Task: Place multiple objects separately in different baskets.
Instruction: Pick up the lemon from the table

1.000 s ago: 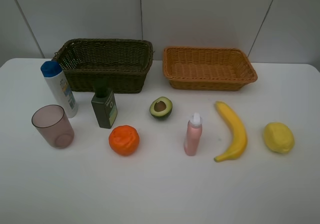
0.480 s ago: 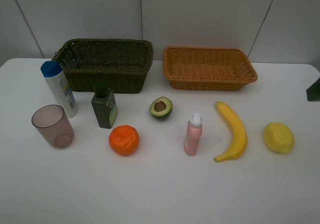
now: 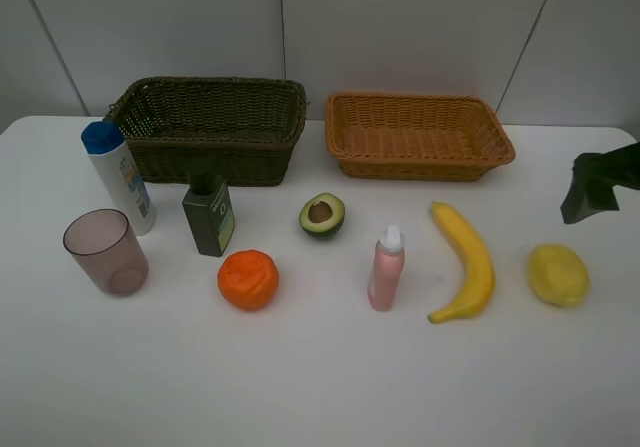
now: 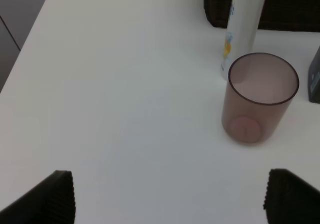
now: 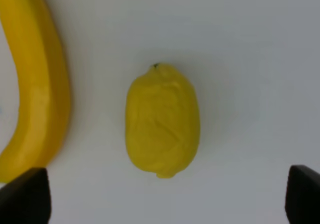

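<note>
1. Left hand point(image 4: 175, 199): spread wide, holding nothing, near the left edge of the surface point(image 3: 320, 387). Mauve cup point(image 3: 105, 252) upright just beyond.
2. Right hand point(image 5: 165, 199): wide, holding nothing, above lemon point(image 3: 557, 274) by the right edge. Banana point(image 3: 465, 259) lies beside the lemon.
3. Orange point(image 3: 248, 279) and pink bottle point(image 3: 386, 267) stand mid-surface, apart.
4. Behind them: white bottle point(image 3: 118, 175), green bottle point(image 3: 208, 214), avocado half point(image 3: 322, 214).
5. Far edge: dark basket point(image 3: 210, 132) on the left, tan basket point(image 3: 418, 137) beside it.
</note>
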Controlling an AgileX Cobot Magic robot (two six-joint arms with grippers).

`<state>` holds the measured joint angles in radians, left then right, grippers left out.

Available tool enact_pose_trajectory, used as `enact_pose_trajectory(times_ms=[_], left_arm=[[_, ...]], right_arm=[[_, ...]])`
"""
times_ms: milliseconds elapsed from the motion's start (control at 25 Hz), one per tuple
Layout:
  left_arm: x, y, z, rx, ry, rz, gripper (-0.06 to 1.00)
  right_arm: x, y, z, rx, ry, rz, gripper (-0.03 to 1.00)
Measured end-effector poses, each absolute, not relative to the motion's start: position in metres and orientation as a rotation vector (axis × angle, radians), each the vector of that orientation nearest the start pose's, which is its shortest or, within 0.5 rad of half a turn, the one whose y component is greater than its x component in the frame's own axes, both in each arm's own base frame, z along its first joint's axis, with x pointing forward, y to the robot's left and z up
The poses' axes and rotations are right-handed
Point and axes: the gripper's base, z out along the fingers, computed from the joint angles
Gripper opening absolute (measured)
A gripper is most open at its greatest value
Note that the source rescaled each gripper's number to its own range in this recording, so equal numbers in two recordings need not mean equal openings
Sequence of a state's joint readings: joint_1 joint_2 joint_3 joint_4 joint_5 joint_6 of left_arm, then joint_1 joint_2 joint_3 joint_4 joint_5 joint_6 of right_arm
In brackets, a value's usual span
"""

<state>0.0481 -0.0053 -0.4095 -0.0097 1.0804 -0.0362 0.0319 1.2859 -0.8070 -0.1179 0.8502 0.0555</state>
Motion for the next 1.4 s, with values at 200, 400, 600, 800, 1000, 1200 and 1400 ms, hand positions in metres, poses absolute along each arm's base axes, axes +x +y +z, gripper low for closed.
enact_pose_trajectory(times_ms=[200, 400, 600, 800, 1000, 1200, 1400], left_arm=[[0.003, -0.001, 0.25, -0.091, 2.147, -0.005, 1.0], [0.003, -0.001, 0.25, -0.091, 2.147, -0.005, 1.0], [0.003, -0.001, 0.25, -0.091, 2.147, -0.005, 1.0], [0.003, -0.001, 0.25, -0.091, 2.147, -0.005, 1.0], [0.003, -0.001, 0.25, -0.091, 2.147, -0.005, 1.0], [0.003, -0.001, 0.25, -0.091, 2.147, -0.005, 1.0], [0.003, -0.001, 0.25, -0.091, 2.147, -0.004, 1.0]], right_arm=[[0.244, 0.0, 0.222, -0.067, 2.846, -0.118, 0.98], [0.255, 0.001, 0.201, -0.077, 2.89, -0.116, 0.98], [0.263, 0.001, 0.181, -0.084, 2.945, -0.115, 0.98], [0.269, 0.002, 0.163, -0.092, 2.985, -0.113, 0.98], [0.274, 0.002, 0.15, -0.097, 3.0, -0.109, 0.98], [0.276, -0.001, 0.137, -0.082, 3.034, -0.108, 0.98], [0.276, -0.004, 0.127, -0.067, 3.068, -0.109, 0.98]])
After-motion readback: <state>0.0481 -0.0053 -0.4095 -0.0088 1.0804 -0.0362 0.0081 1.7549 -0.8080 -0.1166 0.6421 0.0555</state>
